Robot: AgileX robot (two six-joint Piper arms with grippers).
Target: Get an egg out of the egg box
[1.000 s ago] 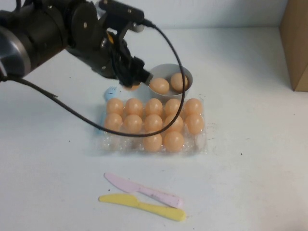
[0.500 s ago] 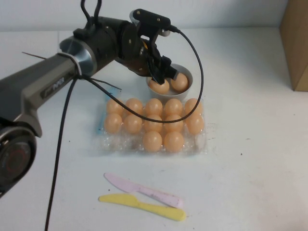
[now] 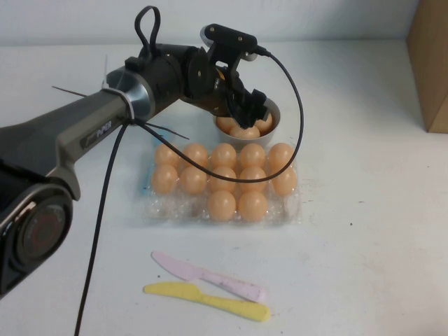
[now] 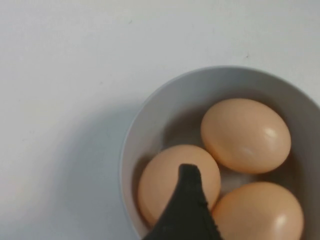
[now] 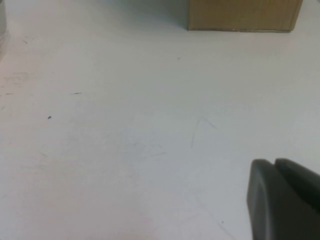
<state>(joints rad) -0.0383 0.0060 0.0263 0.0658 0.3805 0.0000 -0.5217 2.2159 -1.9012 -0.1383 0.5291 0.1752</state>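
Observation:
The clear plastic egg box (image 3: 158, 209) lies mid-table and holds several peach-orange eggs (image 3: 222, 205); its front-left cups are empty. Just behind it, a round grey-white bowl (image 3: 274, 112) holds three eggs. My left gripper (image 3: 252, 105) hangs over that bowl, open and empty. In the left wrist view one black finger (image 4: 187, 200) points down between two of the bowl's eggs, and the egg (image 4: 257, 212) beside it lies free. My right gripper (image 5: 274, 165) is shut over bare table and does not show in the high view.
A pink knife (image 3: 210, 277) and a yellow knife (image 3: 210, 301) lie near the front edge. A cardboard box (image 3: 431, 63) stands at the far right, and it also shows in the right wrist view as the cardboard box (image 5: 242, 15).
My left gripper carried an egg to the bowl and let it go. The bowl held two eggs and now holds three.

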